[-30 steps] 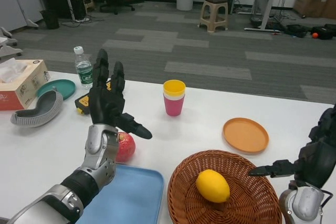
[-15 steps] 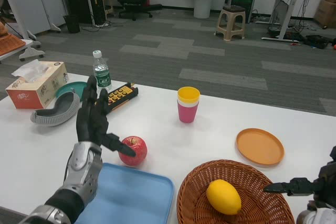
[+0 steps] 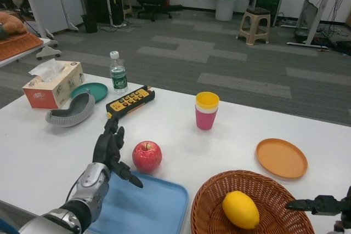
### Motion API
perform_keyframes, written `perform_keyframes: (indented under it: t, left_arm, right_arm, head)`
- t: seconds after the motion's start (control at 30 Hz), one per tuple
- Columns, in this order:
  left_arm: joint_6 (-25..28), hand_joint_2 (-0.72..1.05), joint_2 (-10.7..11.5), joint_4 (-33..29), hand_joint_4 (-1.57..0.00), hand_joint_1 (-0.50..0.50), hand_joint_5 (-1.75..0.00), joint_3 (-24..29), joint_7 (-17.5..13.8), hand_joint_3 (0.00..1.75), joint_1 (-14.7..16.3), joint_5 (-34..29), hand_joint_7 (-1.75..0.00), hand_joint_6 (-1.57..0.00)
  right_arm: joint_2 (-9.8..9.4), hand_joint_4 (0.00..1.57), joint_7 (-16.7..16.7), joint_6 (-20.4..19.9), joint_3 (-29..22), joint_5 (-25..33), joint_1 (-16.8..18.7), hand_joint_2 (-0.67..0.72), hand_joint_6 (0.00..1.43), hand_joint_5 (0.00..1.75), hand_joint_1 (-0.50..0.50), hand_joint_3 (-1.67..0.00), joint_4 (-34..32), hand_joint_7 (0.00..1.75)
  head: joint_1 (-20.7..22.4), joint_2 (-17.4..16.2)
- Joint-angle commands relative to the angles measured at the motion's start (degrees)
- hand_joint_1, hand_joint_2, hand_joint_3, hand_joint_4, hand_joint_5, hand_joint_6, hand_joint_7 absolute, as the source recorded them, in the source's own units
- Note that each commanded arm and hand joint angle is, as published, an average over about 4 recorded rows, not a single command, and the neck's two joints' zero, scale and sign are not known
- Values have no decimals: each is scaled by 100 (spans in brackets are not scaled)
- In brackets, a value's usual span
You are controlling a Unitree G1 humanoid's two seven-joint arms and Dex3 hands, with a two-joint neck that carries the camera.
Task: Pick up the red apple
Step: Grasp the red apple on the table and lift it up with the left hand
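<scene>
The red apple [image 3: 146, 156] sits on the white table [image 3: 44, 146], just beyond the far edge of a blue tray [image 3: 145, 210]. My left hand [image 3: 112, 152] hangs open just left of the apple, fingers spread, thumb reaching out over the tray's edge below the fruit; a narrow gap separates hand and apple. Only a fingertip of my right hand [image 3: 315, 205] shows at the lower right edge, beside the wicker basket [image 3: 211, 198]; how its fingers stand is hidden.
A lemon [image 3: 240, 209] lies in the basket. An orange plate [image 3: 281, 158] is at right, stacked yellow and pink cups [image 3: 207, 110] behind the apple. At far left are a yellow-buttoned remote [image 3: 130, 101], water bottle [image 3: 118, 73], teal dish [image 3: 94, 90], grey curved piece [image 3: 71, 111] and tissue box [image 3: 52, 85].
The camera has swung, shifting the whole scene right and down. My left hand has dropped lower and now sits beside the apple rather than above it. The apple stays on the table.
</scene>
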Motion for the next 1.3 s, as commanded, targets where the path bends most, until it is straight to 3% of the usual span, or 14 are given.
perform_keyframes:
  t: [0.03,0.13,0.43,1.3]
  left_arm:
    - [25,-72,47,373,0,-50,0,-44,-113,9,-297,53,0,0]
    - [25,-72,53,953,0,-50,0,-167,-172,9,-649,58,0,0]
    - [25,-72,49,1498,0,-50,0,-431,-168,9,-996,71,0,0]
    - [192,-72,-87,2060,0,-50,0,-1055,-163,9,-1176,220,0,-1]
  right_arm:
    - [-47,0,-36,-33,20,45,-60,72,0,0,38,0,7,0]
    - [-40,0,-36,-33,40,76,-56,72,0,0,38,0,-24,0]
    - [-40,0,-36,-42,53,94,-42,71,0,0,38,0,-28,0]
    - [-40,0,-36,-37,57,138,54,72,0,0,38,0,-99,0]
  head:
    - [-50,10]
    - [-75,20]
    - [-107,29]
    - [-139,-6]
